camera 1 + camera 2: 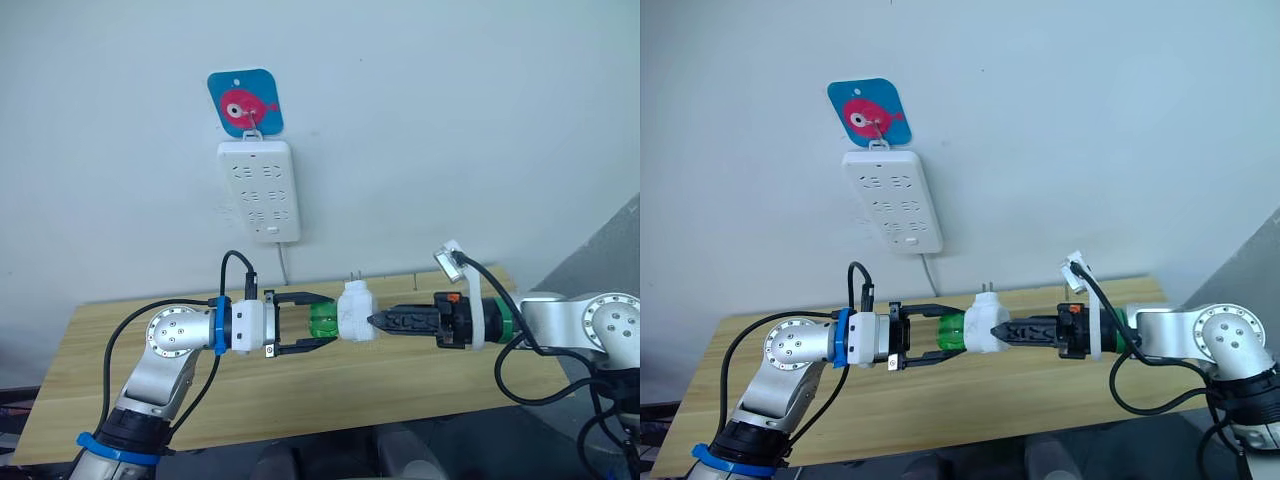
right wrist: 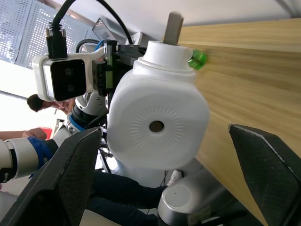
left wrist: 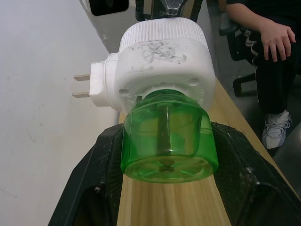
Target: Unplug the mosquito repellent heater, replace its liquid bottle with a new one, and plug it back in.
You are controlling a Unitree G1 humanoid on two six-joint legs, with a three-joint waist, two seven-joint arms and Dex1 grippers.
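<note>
The mosquito repellent heater [image 1: 356,310] hangs in the air above the wooden table [image 1: 120,390], lying on its side with its two prongs pointing up toward the wall. A green liquid bottle [image 1: 322,322] is screwed into its left end. My left gripper [image 1: 333,322] is shut on the bottle, whose sides [image 3: 169,141] sit against both fingers. My right gripper [image 1: 375,320] is at the heater's vented end [image 2: 156,126]. It is open, with its fingers [image 2: 263,169] standing wider than the white body and wood showing in the gap.
A white multi-socket power strip [image 1: 258,190] hangs on the wall under a blue hook plate [image 1: 245,102], and its cord drops behind the table. A seated person [image 3: 275,42] is beyond the table's end.
</note>
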